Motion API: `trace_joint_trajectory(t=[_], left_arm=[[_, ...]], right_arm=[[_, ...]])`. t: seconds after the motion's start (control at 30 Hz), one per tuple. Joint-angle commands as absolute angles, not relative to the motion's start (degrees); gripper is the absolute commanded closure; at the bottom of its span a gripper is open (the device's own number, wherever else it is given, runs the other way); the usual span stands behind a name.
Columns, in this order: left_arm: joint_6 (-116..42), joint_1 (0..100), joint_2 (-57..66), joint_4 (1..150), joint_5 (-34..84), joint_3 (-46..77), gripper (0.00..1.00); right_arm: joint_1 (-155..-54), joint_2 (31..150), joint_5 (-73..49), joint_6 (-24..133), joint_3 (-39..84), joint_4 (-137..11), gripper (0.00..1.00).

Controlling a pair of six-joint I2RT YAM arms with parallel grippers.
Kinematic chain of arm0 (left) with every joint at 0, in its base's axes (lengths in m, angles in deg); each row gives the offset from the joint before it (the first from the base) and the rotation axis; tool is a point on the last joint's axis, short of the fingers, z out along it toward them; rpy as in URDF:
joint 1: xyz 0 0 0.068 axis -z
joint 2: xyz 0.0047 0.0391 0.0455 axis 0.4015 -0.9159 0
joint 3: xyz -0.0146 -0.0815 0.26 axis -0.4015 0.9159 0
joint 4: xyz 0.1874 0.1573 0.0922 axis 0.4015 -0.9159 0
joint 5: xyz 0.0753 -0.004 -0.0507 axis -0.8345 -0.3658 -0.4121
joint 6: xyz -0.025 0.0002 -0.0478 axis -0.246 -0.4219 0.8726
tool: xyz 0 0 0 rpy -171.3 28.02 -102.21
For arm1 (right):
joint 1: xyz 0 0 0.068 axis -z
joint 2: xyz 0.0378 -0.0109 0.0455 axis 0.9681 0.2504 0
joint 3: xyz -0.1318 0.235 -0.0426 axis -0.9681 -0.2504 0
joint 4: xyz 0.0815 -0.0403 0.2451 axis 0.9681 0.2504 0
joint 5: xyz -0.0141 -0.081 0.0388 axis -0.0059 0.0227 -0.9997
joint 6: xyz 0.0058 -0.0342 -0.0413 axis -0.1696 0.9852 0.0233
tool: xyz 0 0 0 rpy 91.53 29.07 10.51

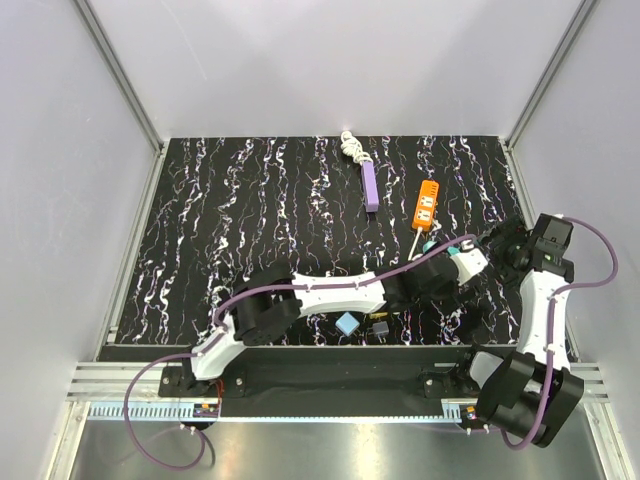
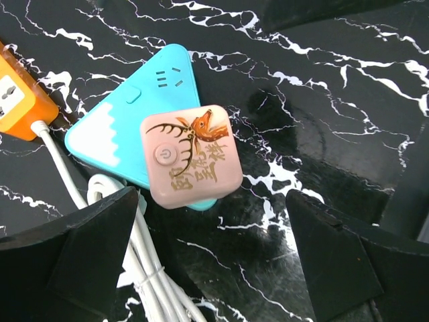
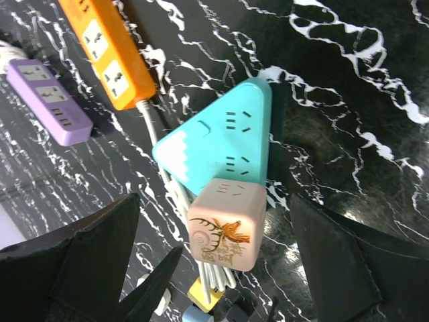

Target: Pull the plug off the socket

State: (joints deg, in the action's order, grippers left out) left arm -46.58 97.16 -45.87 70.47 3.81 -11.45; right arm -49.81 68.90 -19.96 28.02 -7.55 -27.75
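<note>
Two small bits lie nearest us at the front edge of the bench (image 1: 250, 200): a light blue block (image 1: 347, 324) and a dark piece (image 1: 379, 326) just beside it, neither part of the job; past them, toward the right side, the left pincer (image 2: 211, 200) hangs over the pink plug (image 2: 191, 156) with its jaws wide apart, one on each side, gripping nothing; the right pincer (image 3: 214, 201) faces the same spot, equally spread and empty; the plug sits over one corner of the teal socket (image 2: 117, 121), which lies flat on the bench beside a bundle of white cord (image 2: 144, 261); we judge the plug not yet pulled, so the whole task is left: closing on the plug, steadying the socket, drawing them apart; farther off lies an orange power strip (image 3: 107, 50) and, farthest, a purple power strip (image 3: 47, 100).
</note>
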Motion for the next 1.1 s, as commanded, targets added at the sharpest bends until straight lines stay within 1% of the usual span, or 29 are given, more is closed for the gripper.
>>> trace_joint_trajectory(t=[0.0,0.23,0.37,0.4,0.43,0.47,0.5,0.53,0.57,0.6,0.7,0.73,0.8,0.83,0.87,1.07], left_arm=[[-48.0,97.0,-47.9,73.7,3.1,-15.2,0.01],[-47.7,95.4,-51.3,74.1,4.5,-17.6,0.02],[-46.0,93.9,-51.9,73.9,5.7,-18.0,0.09],[-45.7,93.5,-52.0,74.0,6.3,-17.9,0.17],[-45.2,93.0,-51.9,74.2,6.9,-17.9,0.22],[-44.9,92.8,-51.8,74.3,7.4,-17.8,0.30],[-44.5,92.6,-51.7,74.7,7.9,-17.8,0.41],[-43.8,92.1,-51.5,74.8,8.4,-17.7,0.46],[-43.4,91.8,-51.4,74.8,9.2,-17.6,0.50],[-43.1,91.4,-51.2,75.3,9.6,-17.3,0.56],[-42.0,90.6,-50.7,76.0,12.1,-17.0,0.65],[-41.6,90.4,-50.7,76.0,12.9,-17.1,0.72],[-41.0,89.7,-50.7,76.0,15.0,-17.3,0.80],[-40.3,89.5,-50.6,75.9,15.4,-17.3,0.95],[-39.9,89.2,-50.4,76.0,16.2,-17.1,1.00],[-34.3,86.7,-47.7,78.4,22.2,-13.9,1.00]], right_arm=[[-49.5,66.9,-22.6,28.3,-7.6,-30.8,0.00],[-49.5,65.4,-24.7,29.7,-9.8,-31.4,0.00],[-49.5,65.3,-23.5,29.8,-10.7,-31.3,0.00],[-49.5,65.3,-23.1,29.5,-11.1,-31.4,0.00],[-49.5,65.4,-22.7,29.1,-11.2,-31.7,0.00],[-49.5,65.5,-22.6,28.8,-11.5,-31.9,0.00],[-49.5,65.6,-22.7,28.1,-12.5,-32.3,0.00],[-49.5,65.8,-22.9,27.8,-13.2,-33.0,0.00],[-49.5,66.3,-23.1,27.6,-13.9,-34.2,0.00],[-49.5,66.8,-22.9,27.3,-15.0,-34.5,0.00],[-49.5,67.1,-23.4,26.8,-17.4,-36.4,0.00],[-49.5,67.0,-23.6,26.7,-17.7,-37.3,0.00],[-49.5,66.7,-24.2,26.6,-18.5,-38.3,0.00],[-49.4,66.5,-24.2,26.5,-18.8,-39.2,0.00],[-49.4,66.5,-24.2,26.5,-19.1,-39.8,0.00],[-47.7,67.5,-26.4,26.8,-20.2,-44.0,0.00]])
